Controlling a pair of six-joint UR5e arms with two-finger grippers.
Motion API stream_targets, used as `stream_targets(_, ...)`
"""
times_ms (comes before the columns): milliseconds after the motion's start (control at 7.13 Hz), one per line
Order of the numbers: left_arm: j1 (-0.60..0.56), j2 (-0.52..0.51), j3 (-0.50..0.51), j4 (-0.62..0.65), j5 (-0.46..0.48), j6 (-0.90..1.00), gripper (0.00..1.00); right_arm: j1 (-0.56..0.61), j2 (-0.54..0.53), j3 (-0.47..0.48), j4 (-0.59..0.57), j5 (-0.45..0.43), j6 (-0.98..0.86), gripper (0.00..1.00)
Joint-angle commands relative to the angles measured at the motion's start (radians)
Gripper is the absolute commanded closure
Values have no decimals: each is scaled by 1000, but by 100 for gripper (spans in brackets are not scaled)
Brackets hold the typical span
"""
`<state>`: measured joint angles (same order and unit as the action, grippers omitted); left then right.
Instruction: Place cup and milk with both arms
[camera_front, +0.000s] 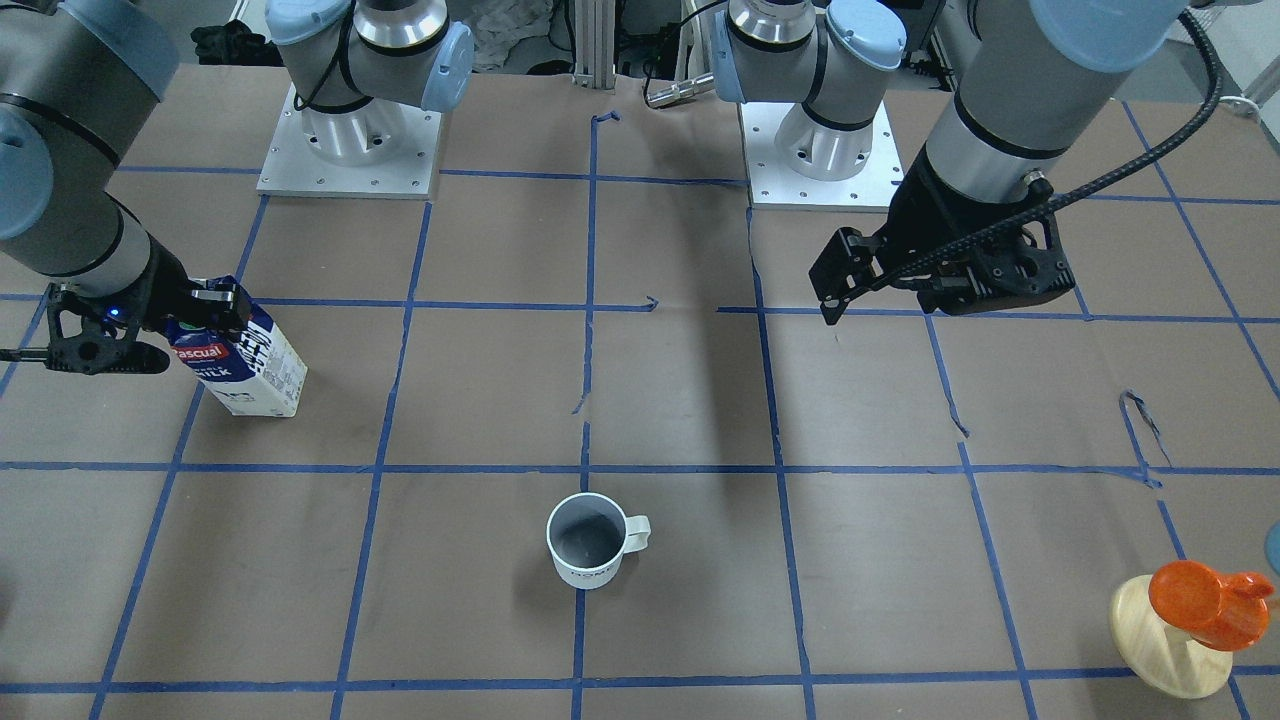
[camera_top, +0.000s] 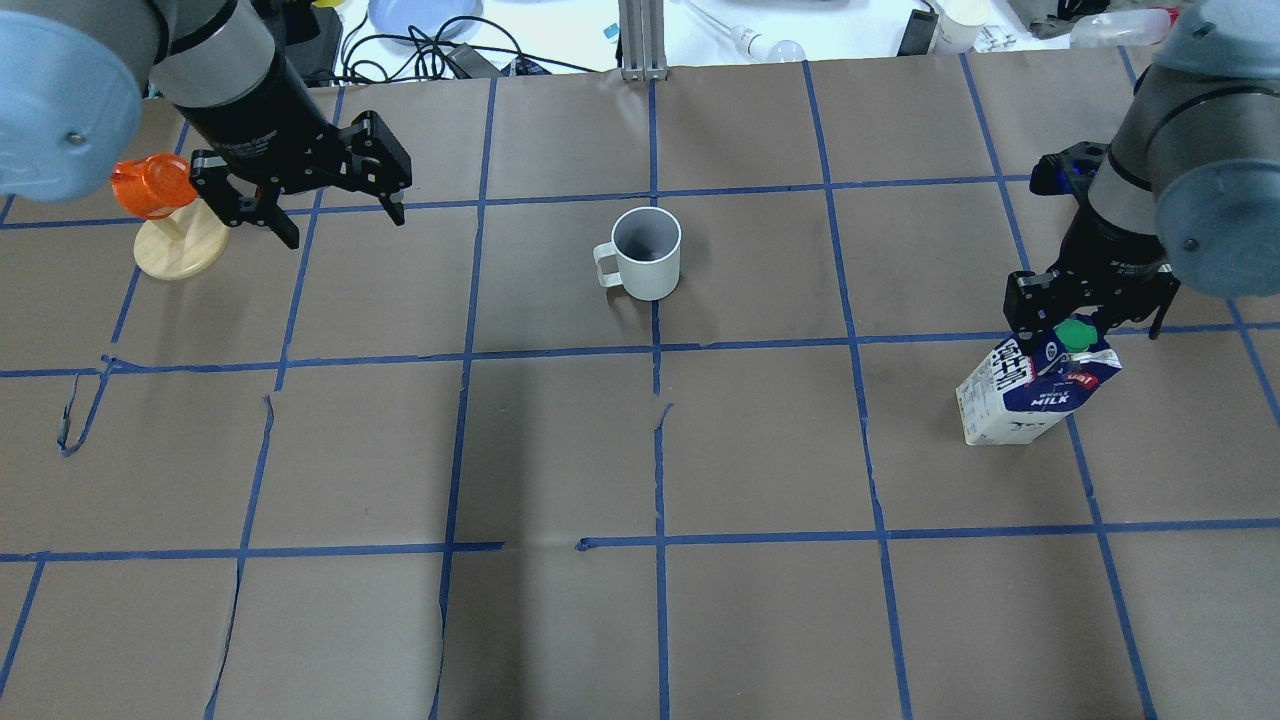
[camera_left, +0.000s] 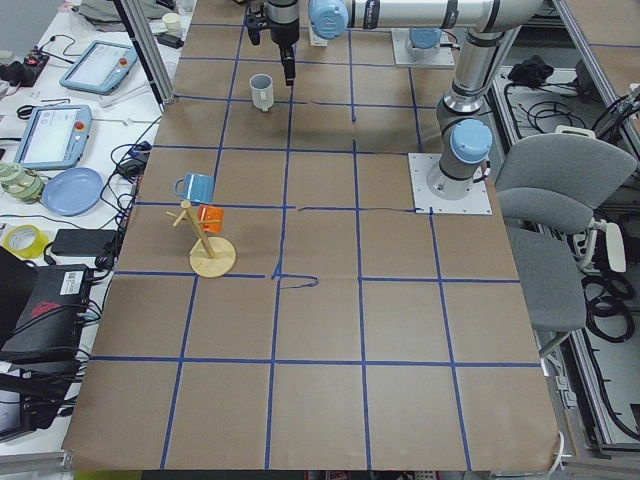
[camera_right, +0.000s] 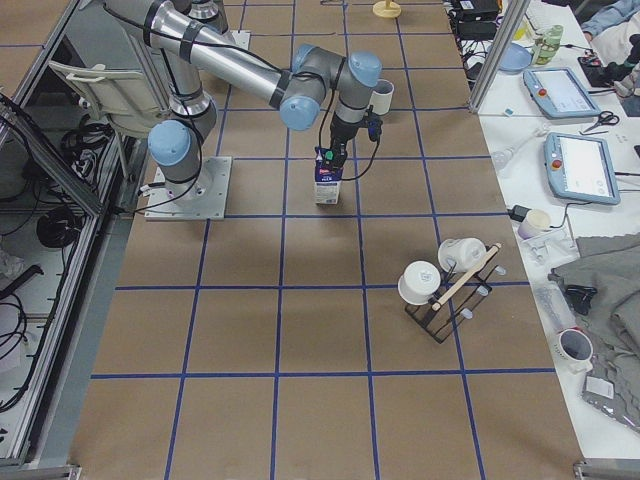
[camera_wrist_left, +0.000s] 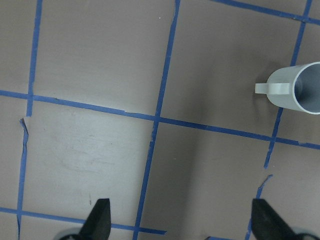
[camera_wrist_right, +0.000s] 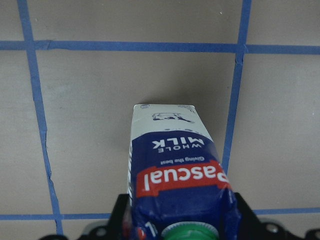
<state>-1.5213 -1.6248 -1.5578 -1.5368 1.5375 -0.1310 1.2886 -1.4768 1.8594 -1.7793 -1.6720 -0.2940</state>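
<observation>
Apparently the right fingers (camera_front: 222, 298) clamp the blue-and-white milk (camera_top: 1035, 390) (green cap (camera_top: 1073, 334), red label (camera_wrist_right: 180, 179)); left fingers (camera_wrist_left: 100, 217) gape wide.

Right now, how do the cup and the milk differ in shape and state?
The cup is round and white; the milk is a boxy blue-and-white carton. The cup is open on top; the milk has a green cap. The cup stands untouched; the right gripper is shut on the milk's top. Both are upright.

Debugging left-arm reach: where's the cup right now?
The cup stands upright at upper centre of the overhead view, on a blue tape line, untouched, between the open left gripper and the milk.
</observation>
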Motion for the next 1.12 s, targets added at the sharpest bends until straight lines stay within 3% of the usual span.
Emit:
stream_targets(0,9,62,-41,-6,16,25,0,0,-5,-8,8,3,-1,74)
stream_targets(280,9,78,-59,-10,53,30,0,9,-8,-43,8,24,7,74)
stream_targets(561,7,82,-61,-5,49,30,0,50,12,-118,50,130,45,74)
stream_targets(981,9,79,-62,-2,42,28,0,335,55,-206,41,135,314,74)
